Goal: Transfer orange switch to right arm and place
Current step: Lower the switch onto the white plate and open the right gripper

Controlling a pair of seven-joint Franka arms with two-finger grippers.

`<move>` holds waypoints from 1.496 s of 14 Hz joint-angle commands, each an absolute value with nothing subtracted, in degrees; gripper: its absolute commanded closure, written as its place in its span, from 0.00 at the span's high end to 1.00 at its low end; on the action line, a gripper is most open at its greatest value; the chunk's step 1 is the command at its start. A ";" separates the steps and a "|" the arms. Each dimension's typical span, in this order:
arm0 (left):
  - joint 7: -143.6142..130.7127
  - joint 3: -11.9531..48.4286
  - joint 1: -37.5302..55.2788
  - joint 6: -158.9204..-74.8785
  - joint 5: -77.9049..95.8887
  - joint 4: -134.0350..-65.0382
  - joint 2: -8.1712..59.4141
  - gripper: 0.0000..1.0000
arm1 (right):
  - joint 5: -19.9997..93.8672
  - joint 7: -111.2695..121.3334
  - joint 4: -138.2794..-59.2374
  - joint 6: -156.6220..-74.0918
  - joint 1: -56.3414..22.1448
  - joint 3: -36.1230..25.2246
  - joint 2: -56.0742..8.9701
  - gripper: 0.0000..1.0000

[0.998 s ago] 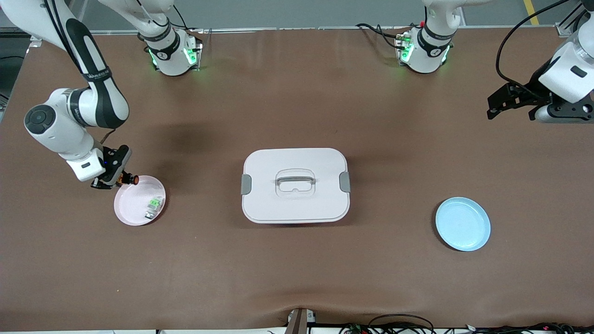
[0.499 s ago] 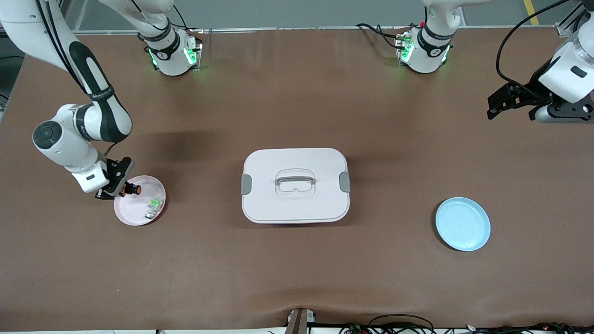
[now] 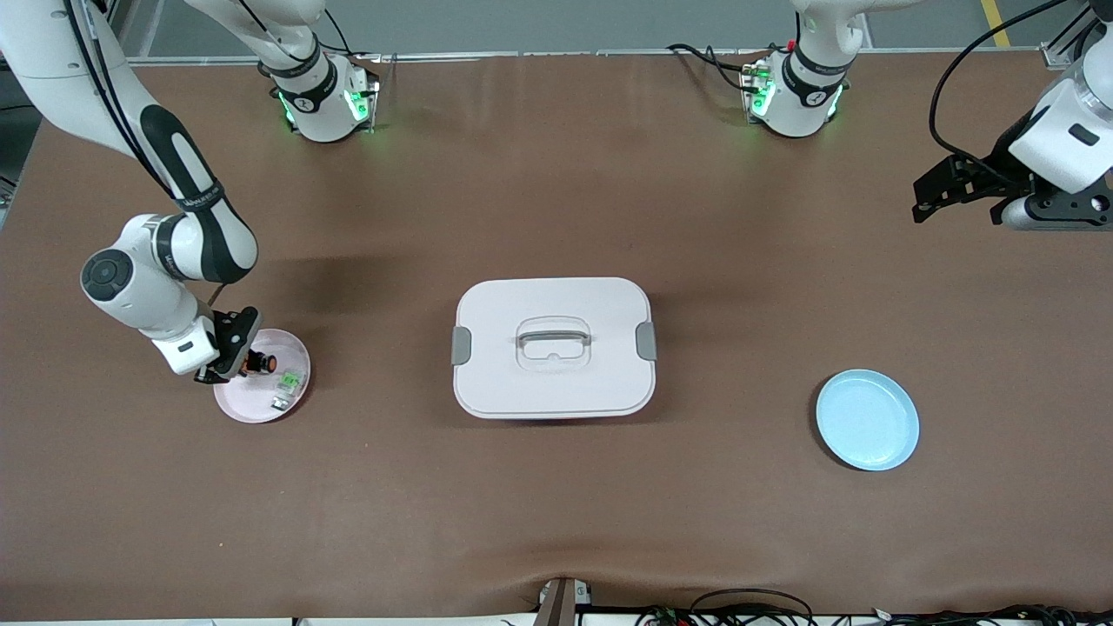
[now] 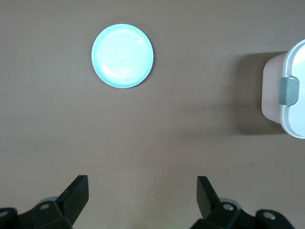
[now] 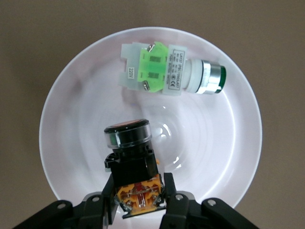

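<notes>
The pink plate point(image 3: 261, 387) lies at the right arm's end of the table, directly under the right gripper point(image 3: 236, 365). That gripper is clamped on the orange switch point(image 5: 131, 164), whose long axis points from the jaws toward twelve o'clock in the right wrist view, at the green part point(image 5: 164, 69). The left gripper point(image 4: 143, 198) waits spread wide, well apart.

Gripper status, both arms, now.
Left gripper: open, holding nothing, waiting above the table at its own arm's end.
Right gripper: jaws shut on the orange switch, over the pink plate.
</notes>
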State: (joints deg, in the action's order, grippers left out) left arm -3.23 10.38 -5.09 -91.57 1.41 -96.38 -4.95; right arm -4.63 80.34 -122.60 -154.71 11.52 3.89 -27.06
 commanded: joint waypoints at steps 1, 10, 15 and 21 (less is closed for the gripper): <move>-2.72 10.11 -5.27 -90.88 2.37 -96.24 -5.36 1.00 | -5.10 80.95 -121.29 -156.96 12.13 4.57 -29.70 0.00; -2.55 10.11 -5.27 -90.88 2.37 -96.24 -5.36 1.00 | -4.92 80.07 -119.62 -156.36 12.22 4.66 -30.24 1.00; -2.55 10.11 -5.27 -90.88 2.37 -96.15 -5.36 1.00 | -0.37 78.49 -113.83 -142.41 12.66 4.57 -27.61 1.00; -2.46 10.11 -5.27 -90.97 2.37 -96.15 -5.36 1.00 | -0.70 66.57 -103.20 -121.50 11.95 4.57 -25.05 1.00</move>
State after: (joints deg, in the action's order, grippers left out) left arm -3.22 10.36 -5.09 -91.57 1.41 -96.39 -4.95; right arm -0.77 72.43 -106.07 -126.94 11.62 3.98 -25.60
